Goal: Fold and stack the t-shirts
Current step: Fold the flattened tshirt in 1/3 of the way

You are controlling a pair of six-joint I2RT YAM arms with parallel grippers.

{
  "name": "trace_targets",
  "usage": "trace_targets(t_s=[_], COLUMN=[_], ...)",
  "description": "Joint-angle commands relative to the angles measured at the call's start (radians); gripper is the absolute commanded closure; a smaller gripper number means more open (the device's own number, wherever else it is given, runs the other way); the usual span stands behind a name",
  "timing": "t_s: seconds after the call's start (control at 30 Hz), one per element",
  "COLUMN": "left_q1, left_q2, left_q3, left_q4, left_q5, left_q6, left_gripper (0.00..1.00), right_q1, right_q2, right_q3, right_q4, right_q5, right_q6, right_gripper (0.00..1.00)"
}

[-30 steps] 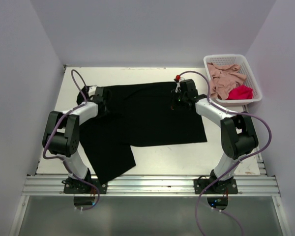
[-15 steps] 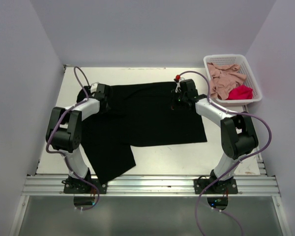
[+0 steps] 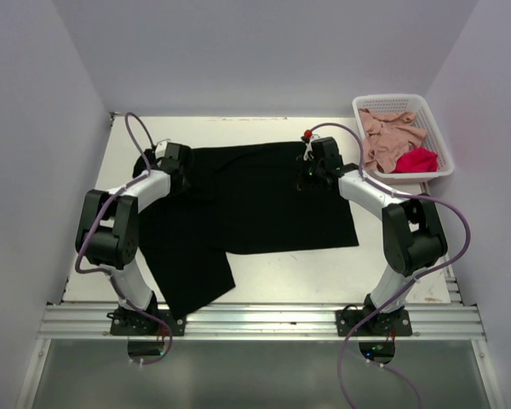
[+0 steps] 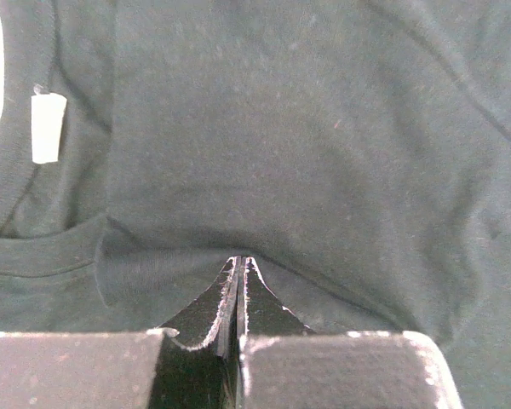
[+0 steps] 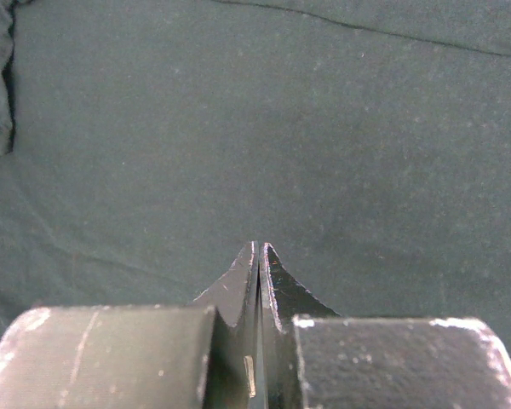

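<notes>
The big black cloth t-shirt (image 3: pixel 255 200) lies spread out mid-worktop (image 3: pixel 238 128), with the left gripper (image 4: pixel 240 262) pinching cloth by its neck and the right gripper (image 5: pixel 260 249) closed tight near its far right corner, maybe holding cloth too, likely to fold it.

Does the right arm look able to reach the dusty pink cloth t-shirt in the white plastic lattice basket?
Probably yes. The pink t-shirt lies uncovered in the basket, close beside the right gripper, with nothing between them; its shut jaws are held above the black cloth t-shirt.
</notes>
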Motion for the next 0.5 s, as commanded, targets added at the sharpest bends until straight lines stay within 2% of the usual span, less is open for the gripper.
trace_targets(t_s=[0.0, 0.23, 0.47], left_q1=[0.003, 0.011, 0.011], left_q2=[-0.051, -0.092, -0.283], left_q3=[0.031, 0.015, -0.092], left_q4=[-0.007, -0.030, -0.105], left_q5=[-0.054, -0.083, -0.107], left_q6=[0.024, 0.016, 0.001], left_gripper=[1.00, 1.00, 1.00], right_q1=[0.008, 0.007, 0.008], right_q2=[0.001, -0.003, 0.000], right_q3=[0.025, 0.020, 0.019], right_q4=[0.002, 0.003, 0.006], right_q5=[0.002, 0.006, 0.004], right_q6=[-0.014, -0.015, -0.014], right_gripper=[1.00, 1.00, 1.00])
